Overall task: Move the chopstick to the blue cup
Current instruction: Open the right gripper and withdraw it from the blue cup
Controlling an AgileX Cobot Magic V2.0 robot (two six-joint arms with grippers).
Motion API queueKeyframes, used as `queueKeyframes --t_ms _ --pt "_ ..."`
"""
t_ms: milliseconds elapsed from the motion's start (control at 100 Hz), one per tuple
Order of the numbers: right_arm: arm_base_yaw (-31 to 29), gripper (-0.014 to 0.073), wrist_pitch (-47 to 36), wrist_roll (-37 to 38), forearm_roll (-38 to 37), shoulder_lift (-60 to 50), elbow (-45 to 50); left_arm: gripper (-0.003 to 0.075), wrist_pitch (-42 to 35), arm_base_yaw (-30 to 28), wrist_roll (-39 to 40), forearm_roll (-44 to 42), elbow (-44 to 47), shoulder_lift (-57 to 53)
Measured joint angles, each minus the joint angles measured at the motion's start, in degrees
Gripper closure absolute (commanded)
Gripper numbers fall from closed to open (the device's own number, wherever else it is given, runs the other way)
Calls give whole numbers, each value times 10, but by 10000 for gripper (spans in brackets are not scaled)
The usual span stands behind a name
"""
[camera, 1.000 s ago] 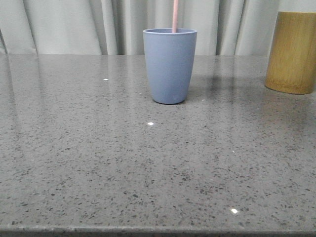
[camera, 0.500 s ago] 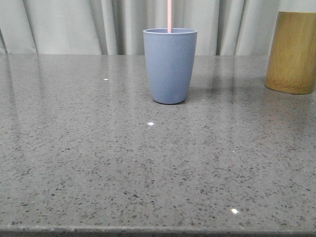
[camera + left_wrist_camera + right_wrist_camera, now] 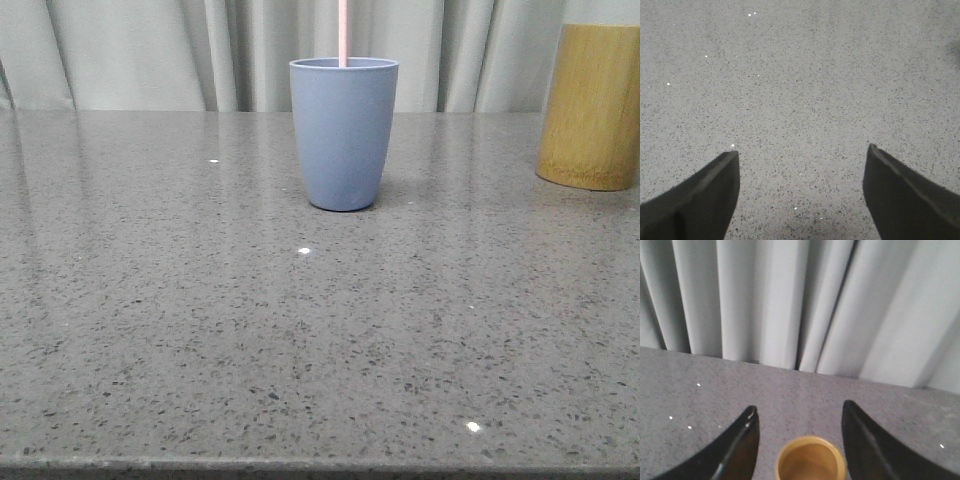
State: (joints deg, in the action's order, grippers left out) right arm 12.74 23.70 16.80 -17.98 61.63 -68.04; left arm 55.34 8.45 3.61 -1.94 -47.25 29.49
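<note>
The blue cup (image 3: 343, 133) stands upright at the back middle of the grey speckled table (image 3: 300, 330). A thin pale pink chopstick (image 3: 342, 32) stands in it, upright, and runs out of the top of the front view. No gripper shows in the front view. My left gripper (image 3: 801, 159) is open and empty over bare table. My right gripper (image 3: 800, 410) is open and empty above the open mouth of the yellow-brown bamboo cylinder (image 3: 810, 458).
The yellow-brown bamboo cylinder (image 3: 592, 105) stands at the back right of the table. Grey curtains (image 3: 150, 50) hang behind the table's far edge. The table's front edge runs along the bottom of the front view.
The pink chopstick went from leaning slightly right to upright in the blue cup. The shadow on the table right of the cup has faded.
</note>
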Motion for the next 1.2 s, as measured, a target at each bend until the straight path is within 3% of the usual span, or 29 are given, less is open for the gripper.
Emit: queueKeyframes --t_ms 430,660,880,1200 --pt "-7 198 162 0 12 -255 185 218 0 0 0 0 0 0" --pt "-7 198 254 0 41 -364 232 218 0 0 0 0 0 0" --pt "-7 198 317 0 45 -397 245 218 0 0 0 0 0 0" --pt "-7 219 322 0 54 -398 250 225 0 0 0 0 0 0"
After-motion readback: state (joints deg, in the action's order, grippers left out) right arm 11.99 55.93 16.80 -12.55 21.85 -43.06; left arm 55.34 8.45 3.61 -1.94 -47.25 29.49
